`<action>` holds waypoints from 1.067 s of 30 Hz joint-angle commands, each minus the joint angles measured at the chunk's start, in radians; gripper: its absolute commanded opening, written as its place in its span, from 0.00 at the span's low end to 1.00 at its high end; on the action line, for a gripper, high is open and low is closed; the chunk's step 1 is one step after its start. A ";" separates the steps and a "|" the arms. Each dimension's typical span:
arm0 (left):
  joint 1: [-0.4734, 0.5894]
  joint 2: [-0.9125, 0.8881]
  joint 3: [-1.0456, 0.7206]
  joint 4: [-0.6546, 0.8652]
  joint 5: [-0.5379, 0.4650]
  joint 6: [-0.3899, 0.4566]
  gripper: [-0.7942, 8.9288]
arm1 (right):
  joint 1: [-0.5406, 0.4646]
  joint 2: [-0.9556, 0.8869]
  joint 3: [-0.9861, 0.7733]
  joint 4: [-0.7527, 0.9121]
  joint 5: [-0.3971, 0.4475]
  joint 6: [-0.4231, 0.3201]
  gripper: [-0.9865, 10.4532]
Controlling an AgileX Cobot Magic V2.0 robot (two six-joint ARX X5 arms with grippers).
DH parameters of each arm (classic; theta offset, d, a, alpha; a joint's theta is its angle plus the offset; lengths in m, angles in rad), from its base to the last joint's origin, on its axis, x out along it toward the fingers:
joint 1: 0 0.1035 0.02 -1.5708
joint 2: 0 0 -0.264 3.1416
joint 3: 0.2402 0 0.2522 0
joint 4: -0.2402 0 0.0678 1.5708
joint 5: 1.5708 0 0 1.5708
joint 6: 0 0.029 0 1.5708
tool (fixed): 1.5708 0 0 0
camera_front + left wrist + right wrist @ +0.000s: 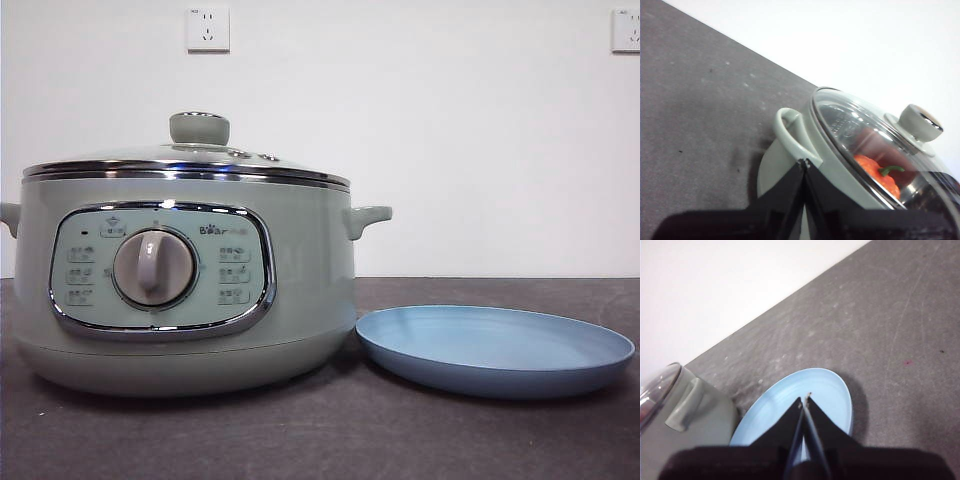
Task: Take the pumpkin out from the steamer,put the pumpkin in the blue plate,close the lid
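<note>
The sage-green steamer [190, 290] stands at the left in the front view with the glass lid [190, 158] shut on it. The empty blue plate [495, 345] lies right of it on the dark table. In the left wrist view the pumpkin [877, 172] shows through the lid [865, 135] inside the steamer [790, 150]. My left gripper [804, 162] is shut and empty, short of the pot's side handle. My right gripper [805, 399] is shut and empty, short of the blue plate [827, 390]. Neither arm shows in the front view.
The dark grey table [450, 440] runs in front of the pot and plate. A white wall with two sockets [208, 28] is behind. The steamer's other handle [687, 405] shows beside the plate in the right wrist view.
</note>
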 commanded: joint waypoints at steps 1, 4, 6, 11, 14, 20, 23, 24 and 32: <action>0.003 0.005 0.050 -0.030 -0.002 -0.001 0.07 | 0.000 0.013 0.054 0.000 -0.001 -0.004 0.07; 0.003 0.028 0.108 -0.076 -0.004 0.034 0.07 | 0.000 0.047 0.112 -0.017 -0.001 -0.035 0.07; 0.003 0.062 0.154 -0.097 -0.003 0.055 0.07 | 0.000 0.085 0.163 -0.033 0.000 -0.062 0.07; 0.003 0.194 0.277 -0.109 0.000 0.122 0.07 | 0.000 0.202 0.292 -0.045 -0.001 -0.127 0.07; 0.003 0.293 0.367 -0.121 0.027 0.183 0.07 | 0.000 0.285 0.378 -0.047 -0.002 -0.148 0.07; 0.003 0.490 0.581 -0.196 0.131 0.337 0.07 | 0.000 0.450 0.572 -0.104 -0.003 -0.267 0.07; 0.003 0.572 0.686 -0.254 0.189 0.380 0.07 | 0.000 0.537 0.682 -0.175 -0.016 -0.358 0.07; 0.003 0.595 0.716 -0.275 0.203 0.393 0.07 | 0.000 0.563 0.714 -0.195 -0.032 -0.389 0.08; 0.000 0.726 0.871 -0.377 0.267 0.451 0.26 | 0.002 0.727 0.908 -0.309 -0.106 -0.512 0.26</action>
